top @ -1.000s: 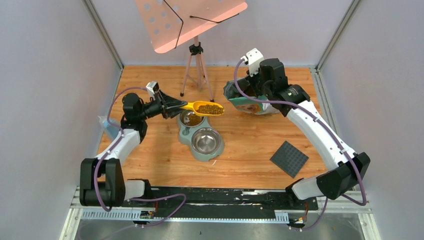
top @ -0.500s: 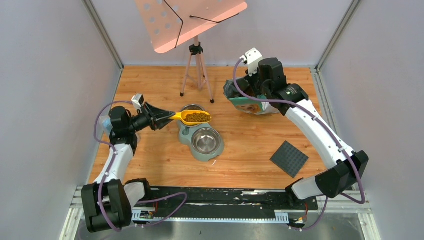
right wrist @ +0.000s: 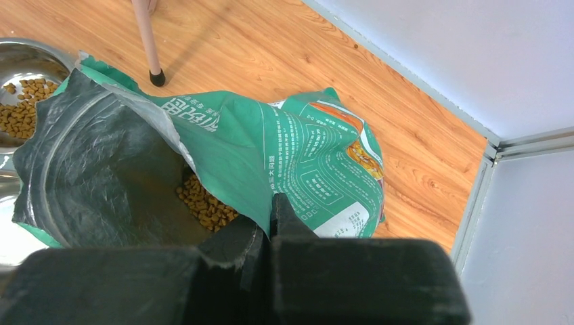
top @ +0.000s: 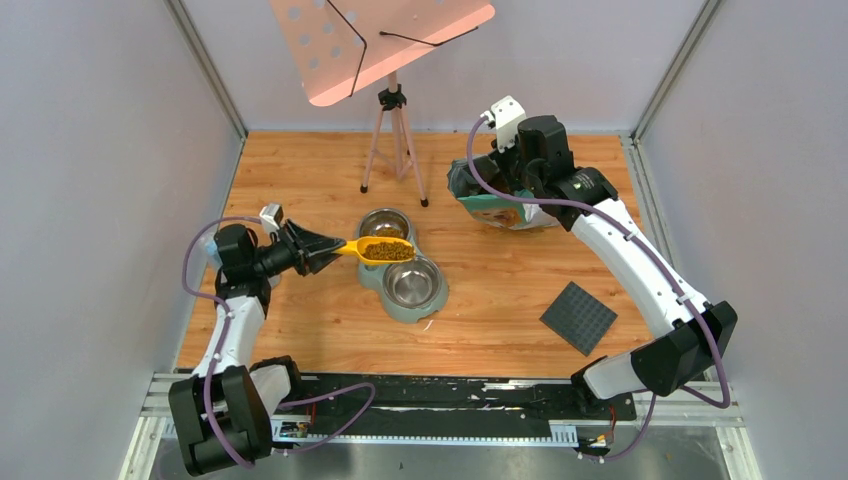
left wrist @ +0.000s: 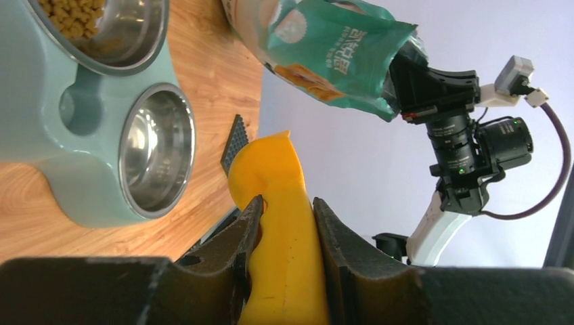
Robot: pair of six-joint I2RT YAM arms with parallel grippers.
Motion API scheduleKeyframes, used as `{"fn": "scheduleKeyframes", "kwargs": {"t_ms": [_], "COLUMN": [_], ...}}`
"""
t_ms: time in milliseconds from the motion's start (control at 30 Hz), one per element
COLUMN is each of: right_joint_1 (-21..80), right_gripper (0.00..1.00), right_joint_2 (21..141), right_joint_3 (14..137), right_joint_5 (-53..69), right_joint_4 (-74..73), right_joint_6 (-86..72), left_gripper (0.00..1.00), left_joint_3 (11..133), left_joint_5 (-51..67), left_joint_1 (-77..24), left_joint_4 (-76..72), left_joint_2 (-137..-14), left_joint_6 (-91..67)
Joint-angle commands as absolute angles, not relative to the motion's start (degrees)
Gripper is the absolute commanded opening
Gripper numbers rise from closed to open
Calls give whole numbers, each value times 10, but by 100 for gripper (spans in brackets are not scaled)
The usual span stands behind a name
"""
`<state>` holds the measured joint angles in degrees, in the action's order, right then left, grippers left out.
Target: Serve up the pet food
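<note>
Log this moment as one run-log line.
left gripper: holds scoop | pet food: in scoop, over feeder | right gripper: shut on bag | near bowl: empty

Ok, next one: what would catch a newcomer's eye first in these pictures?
The yellow scoop, heaped with pet food, is held by the left end effector above the teal two-bowl feeder at table centre. Far right, the right end effector pinches the rim of an open teal-green bag, more of it showing inside. A pink perforated stand looms at the back.
</note>
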<state>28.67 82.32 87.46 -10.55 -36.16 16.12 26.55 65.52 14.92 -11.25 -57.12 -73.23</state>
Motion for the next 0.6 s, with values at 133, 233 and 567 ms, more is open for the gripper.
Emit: {"fn": "scheduleKeyframes", "kwargs": {"t_ms": [133,233,567], "right_joint_1": [276,274,269], "right_gripper": [0,0,0], "right_joint_2": [826,824,818], "right_joint_3": [885,879,863], "right_joint_5": [-108,-106,-102], "right_joint_4": [-327,-325,-318], "right_joint_6": [151,150,138], "left_gripper": [0,0,0], "left_joint_3": [268,270,292], "left_joint_5": [671,663,584], "left_joint_1": [158,158,158], "left_joint_4": [-39,-10,118], "left_joint_2": [-560,-560,-559], "left_joint_6": [-616,-585,-449]}}
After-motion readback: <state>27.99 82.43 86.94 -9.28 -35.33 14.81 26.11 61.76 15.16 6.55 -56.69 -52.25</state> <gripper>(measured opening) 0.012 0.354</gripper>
